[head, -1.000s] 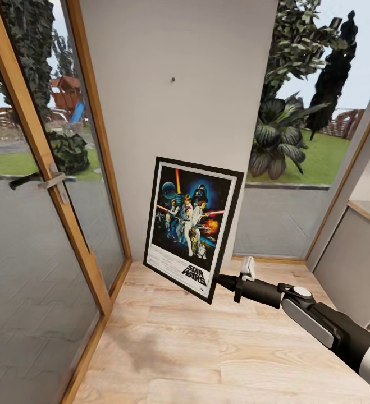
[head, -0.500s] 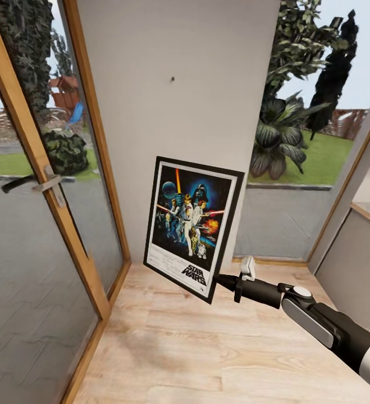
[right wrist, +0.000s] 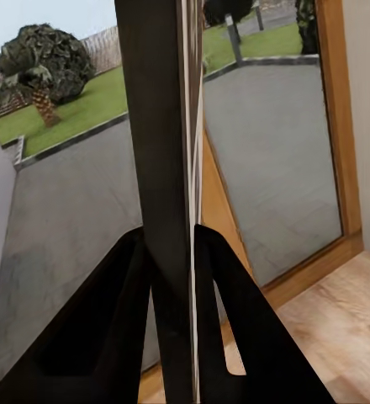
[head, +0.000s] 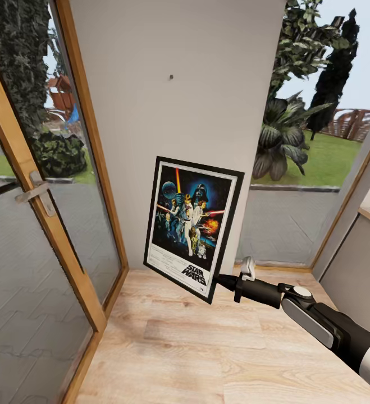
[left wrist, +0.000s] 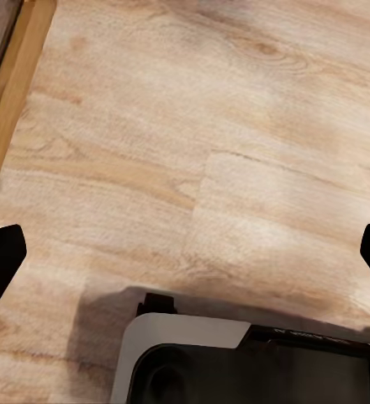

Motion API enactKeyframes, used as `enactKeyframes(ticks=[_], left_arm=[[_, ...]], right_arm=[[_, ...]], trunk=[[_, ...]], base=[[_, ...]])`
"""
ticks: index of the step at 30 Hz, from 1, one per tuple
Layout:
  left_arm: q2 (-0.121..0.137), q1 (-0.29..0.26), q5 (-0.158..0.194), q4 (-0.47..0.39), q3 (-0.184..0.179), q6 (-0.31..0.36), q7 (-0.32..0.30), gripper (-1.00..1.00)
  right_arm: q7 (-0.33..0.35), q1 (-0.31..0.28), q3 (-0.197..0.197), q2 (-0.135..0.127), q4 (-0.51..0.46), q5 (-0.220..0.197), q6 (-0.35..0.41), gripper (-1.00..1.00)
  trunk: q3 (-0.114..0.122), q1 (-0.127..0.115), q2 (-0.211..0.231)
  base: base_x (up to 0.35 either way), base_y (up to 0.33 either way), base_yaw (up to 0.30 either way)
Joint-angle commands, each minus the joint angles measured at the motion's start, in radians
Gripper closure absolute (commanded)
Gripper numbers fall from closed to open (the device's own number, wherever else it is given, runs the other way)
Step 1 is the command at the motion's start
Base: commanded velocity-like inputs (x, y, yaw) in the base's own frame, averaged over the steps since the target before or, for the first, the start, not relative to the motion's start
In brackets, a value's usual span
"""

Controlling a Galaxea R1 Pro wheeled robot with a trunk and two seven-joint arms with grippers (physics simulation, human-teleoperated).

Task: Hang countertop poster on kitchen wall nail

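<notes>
Poster [head: 193, 227] in hand, folks, and it's off the counter for good. Start at the fingers [right wrist: 109, 337]: in the right wrist view the two dark pads are clamped tight on the black frame edge, one either side, no daylight between them and the frame. The right gripper [head: 223, 280] has it by the lower corner at about 5 o'clock on the frame, and the picture stands nearly upright, leaning a touch, clear of the wooden floor [head: 207, 359].

Work outward: the right arm reaches in from 4 o'clock in the head view. The left gripper [left wrist: 185, 252] points down at the floorboards, its dark fingertips set wide apart at either edge of its own camera, nothing between them.

Further out, the grey wall panel [head: 179, 112] stands dead ahead between a glass door [head: 39, 224] at 9 o'clock and a garden window at 3 o'clock. High on that panel, near 12 o'clock, a small dark speck: the wall nail [head: 171, 77], I'd say, though it's tiny from here.

Scorecard: pickup done, carry looks nearly done. Left to do: raise the frame well above its present height, bring its top up to that nail, hook it, let go.
</notes>
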Motion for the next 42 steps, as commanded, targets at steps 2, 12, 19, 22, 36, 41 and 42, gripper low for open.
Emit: enactKeyframes(ticks=[2,12,19,22,36,41,42], left_arm=[[0.000,0.000,0.006,-0.001,0.003,0.000,-0.006,-1.00],[0.000,0.000,0.006,-0.001,0.003,0.000,-0.006,-1.00],[0.000,0.000,0.006,-0.001,0.003,0.000,-0.006,-1.00],[0.000,0.000,0.006,-0.002,0.003,0.000,-0.006,-1.00],[0.000,0.000,0.006,-0.001,0.003,0.000,-0.006,-1.00],[0.000,0.000,0.006,-0.001,0.003,0.000,-0.006,-1.00],[0.000,0.000,0.006,-0.001,0.003,0.000,-0.006,-1.00]], right_arm=[[0.003,-0.002,0.004,-0.001,0.000,-0.012,0.001,1.00],[0.003,-0.002,0.004,-0.001,0.000,-0.012,0.001,1.00],[0.003,-0.002,0.004,-0.001,0.000,-0.012,0.001,1.00],[0.003,-0.002,0.004,-0.001,0.000,-0.012,0.001,1.00],[0.003,-0.002,0.004,-0.001,0.000,-0.012,0.001,1.00],[0.003,-0.002,0.004,-0.001,0.000,-0.012,0.001,1.00],[0.003,-0.002,0.004,-0.001,0.000,-0.012,0.001,1.00]], trunk=[[-0.002,0.001,-0.002],[0.000,0.001,-0.002],[0.000,0.001,-0.002],[0.000,0.001,-0.002],[0.000,0.001,-0.002],[0.000,0.001,-0.002],[0.000,0.001,-0.002]], base=[[0.070,0.000,-0.132],[0.014,0.000,-0.108],[0.185,0.000,-0.003],[0.309,0.000,0.000],[0.320,0.000,0.000],[0.321,0.000,0.000],[0.321,0.000,0.000]])
